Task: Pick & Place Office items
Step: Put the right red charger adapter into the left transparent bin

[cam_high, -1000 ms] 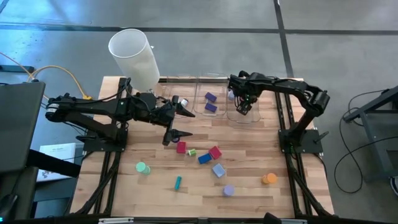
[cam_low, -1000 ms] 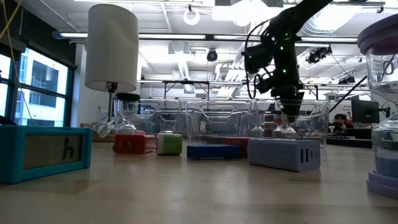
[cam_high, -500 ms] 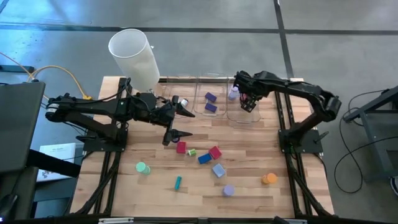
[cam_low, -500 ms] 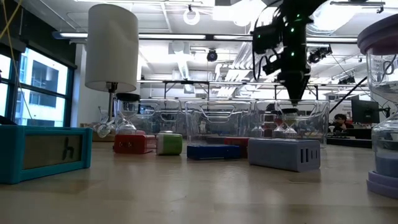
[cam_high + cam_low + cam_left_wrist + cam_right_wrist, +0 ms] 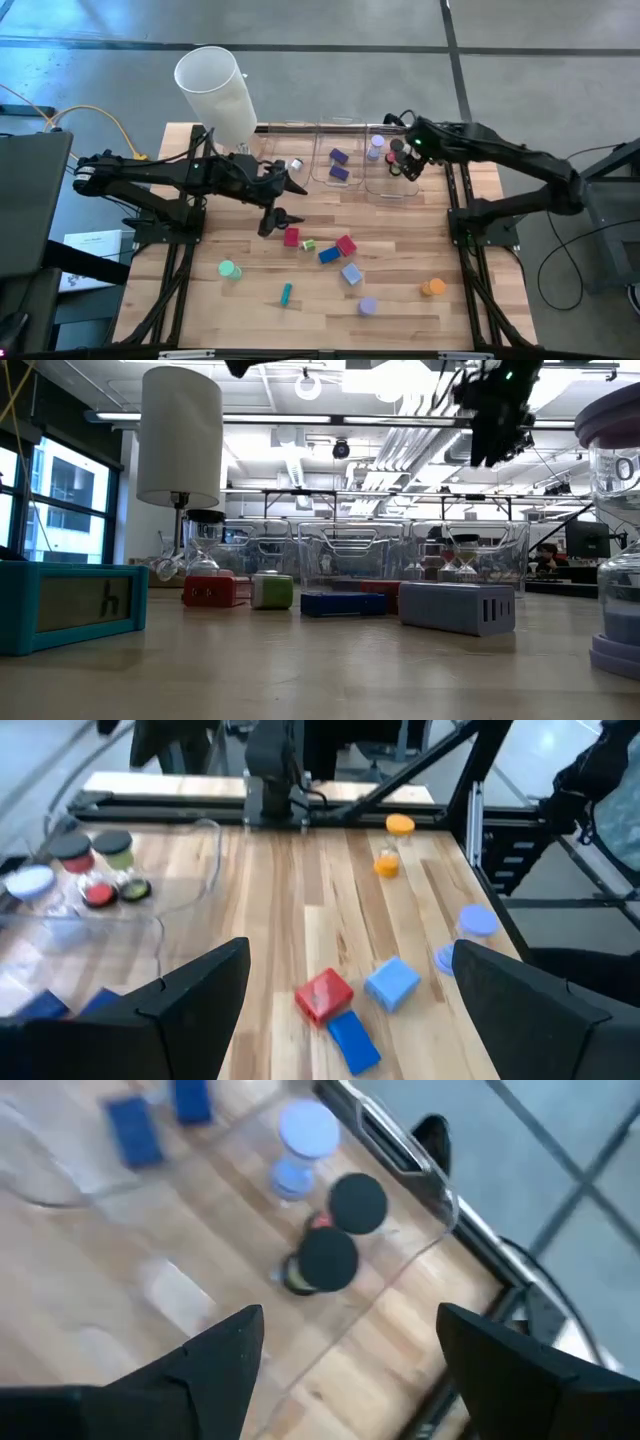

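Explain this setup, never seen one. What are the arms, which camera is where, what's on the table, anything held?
Two dark robot arms work at a wooden table. One camera looks straight down, one sits at table height, and one rides on each wrist. The left gripper hovers open above the loose pieces, among them a red block, a blue block, a green-capped sand timer, a teal digital clock and an orange-capped sand timer. The right gripper is open over the right-hand clear bin, which holds black-topped sand timers. Neither gripper holds anything. A tall white cylinder stands at the back.
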Controlling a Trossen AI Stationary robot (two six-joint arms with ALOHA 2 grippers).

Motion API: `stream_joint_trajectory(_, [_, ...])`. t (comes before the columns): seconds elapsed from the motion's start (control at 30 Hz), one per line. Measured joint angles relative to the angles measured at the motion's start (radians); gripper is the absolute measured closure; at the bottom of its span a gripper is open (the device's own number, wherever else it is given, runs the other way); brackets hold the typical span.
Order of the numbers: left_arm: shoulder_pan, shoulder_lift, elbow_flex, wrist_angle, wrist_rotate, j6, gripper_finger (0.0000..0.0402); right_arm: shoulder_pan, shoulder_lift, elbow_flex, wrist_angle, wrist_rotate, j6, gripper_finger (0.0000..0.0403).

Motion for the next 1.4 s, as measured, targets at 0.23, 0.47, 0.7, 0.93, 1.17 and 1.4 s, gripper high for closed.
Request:
stream_joint_trajectory(0.23, [-0.025, 0.046, -0.002, -0.009, 0.012, 0.012, 0.0061, 0.114, -0.080, 0.000, 0.023, -0.114, 0.034, 0.0114])
stream_joint_trajectory(0.47, [-0.026, 0.065, -0.002, -0.034, 0.033, 0.022, 0.0061, 0.202, -0.079, 0.000, 0.116, -0.135, -0.004, 0.0113])
stream_joint_trajectory(0.7, [-0.036, 0.075, -0.002, -0.058, 0.039, 0.022, 0.0061, 0.274, -0.057, 0.000, 0.251, -0.223, -0.085, 0.0111])
stream_joint_trajectory(0.93, [-0.074, 0.077, -0.002, -0.058, 0.040, 0.022, 0.0061, 0.286, -0.010, -0.001, 0.242, -0.240, -0.071, 0.0097])
stream_joint_trajectory(1.17, [-0.101, 0.077, -0.002, -0.060, 0.040, 0.024, 0.0061, 0.286, 0.070, -0.001, 0.229, -0.136, -0.022, 0.0048])
stream_joint_trajectory(1.4, [-0.104, 0.077, -0.002, -0.068, 0.040, 0.024, 0.0061, 0.286, 0.145, 0.000, 0.236, -0.195, -0.052, 0.0019])
